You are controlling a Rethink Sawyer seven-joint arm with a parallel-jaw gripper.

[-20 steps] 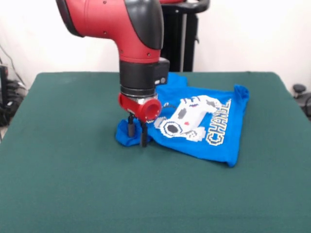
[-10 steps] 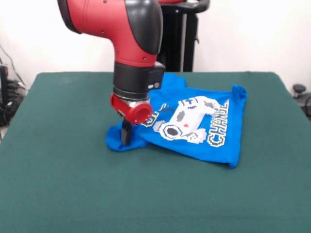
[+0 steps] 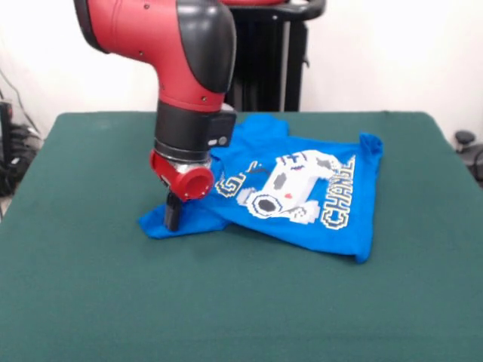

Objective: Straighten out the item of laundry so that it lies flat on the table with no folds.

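Front view: gripper (image 3: 173,217) pinches the blue T-shirt's (image 3: 317,204) sleeve (stretched leftward) on the table (image 3: 83,286).

The arm (image 3: 170,53) has glossy red rounded shells with a black elbow cover, a black cylindrical wrist section, a red collar and short black end effector (image 3: 173,216).

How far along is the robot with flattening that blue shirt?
Partway. Most of the T-shirt lies spread on the table, its print facing up. In hand: the claw is down on the sleeve end at picture left. Left to do: the far corner by the collar and the right edge look folded over.
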